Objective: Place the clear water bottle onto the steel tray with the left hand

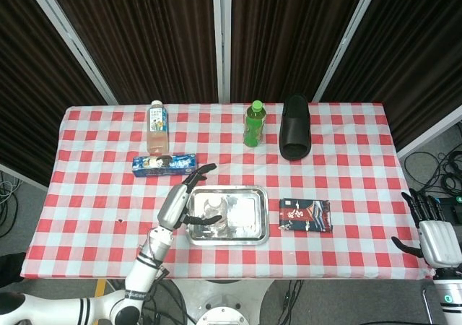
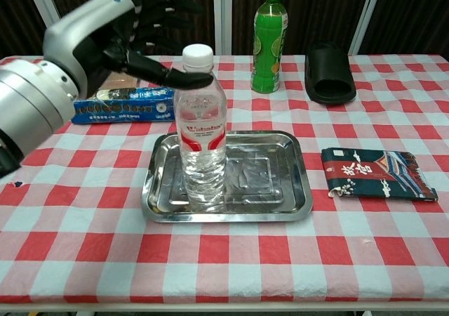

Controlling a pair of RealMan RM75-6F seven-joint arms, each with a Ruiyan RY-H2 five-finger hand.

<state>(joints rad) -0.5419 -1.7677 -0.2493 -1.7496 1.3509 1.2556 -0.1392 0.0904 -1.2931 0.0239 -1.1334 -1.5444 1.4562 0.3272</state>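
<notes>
On the tray (image 2: 298, 189), a shallow rectangular steel pan with rounded corners and a shiny, faintly dented floor, the water bottle (image 2: 202, 130) stands upright near the left end. It is clear ribbed plastic with a white cap and a red-and-white label. The left hand (image 2: 119, 28) hangs above and to the left of the bottle with its dark fingers (image 2: 163, 7) spread apart, holding nothing; its thumb reaches to just beside the cap, and whether it touches cannot be told. In the head view the right hand (image 1: 432, 238) sits off the table's right edge, fingers extended and apart, empty.

The cloth (image 2: 231, 260) is a red-and-white check. A long blue box (image 2: 126, 105) lies left of the tray, a dark flat packet (image 2: 379, 172) to its right. Further back are a green bottle (image 2: 269, 41), a matte black slipper (image 2: 328, 71), and a pale drink bottle (image 1: 157, 128) on its side.
</notes>
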